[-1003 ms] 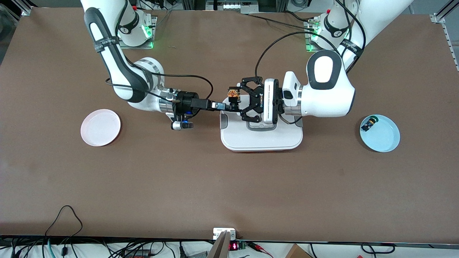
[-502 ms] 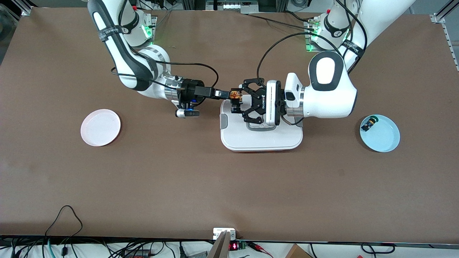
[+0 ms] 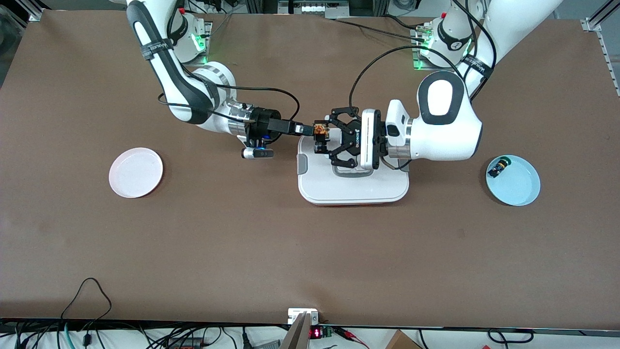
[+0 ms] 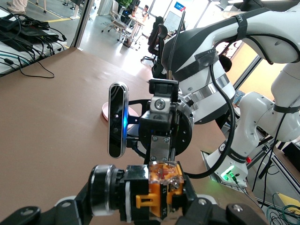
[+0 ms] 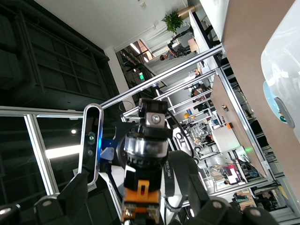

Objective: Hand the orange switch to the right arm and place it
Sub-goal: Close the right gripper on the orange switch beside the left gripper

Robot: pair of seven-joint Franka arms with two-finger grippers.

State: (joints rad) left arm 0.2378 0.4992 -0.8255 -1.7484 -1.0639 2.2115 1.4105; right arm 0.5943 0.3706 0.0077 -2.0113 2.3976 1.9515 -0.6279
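Note:
The orange switch (image 3: 319, 130), black with an orange end, is held in the air over the white board (image 3: 353, 186). My left gripper (image 3: 323, 139), the black linkage one, is shut on it. In the left wrist view the switch (image 4: 161, 187) lies crosswise in my left gripper (image 4: 150, 206). My right gripper (image 3: 310, 130) points straight at the left one and its tip is at the switch's orange end. It also shows head-on in the left wrist view (image 4: 161, 150), right at the switch. The right wrist view shows the switch (image 5: 140, 197) close up.
A pink plate (image 3: 135, 172) lies toward the right arm's end of the table. A light blue plate (image 3: 520, 189) toward the left arm's end holds a black switch with a green cap (image 3: 499, 167). Cables trail from both wrists.
My right gripper has moved toward the left arm's end and come up to the switch's orange end. My left gripper has shifted slightly, still holding the switch.

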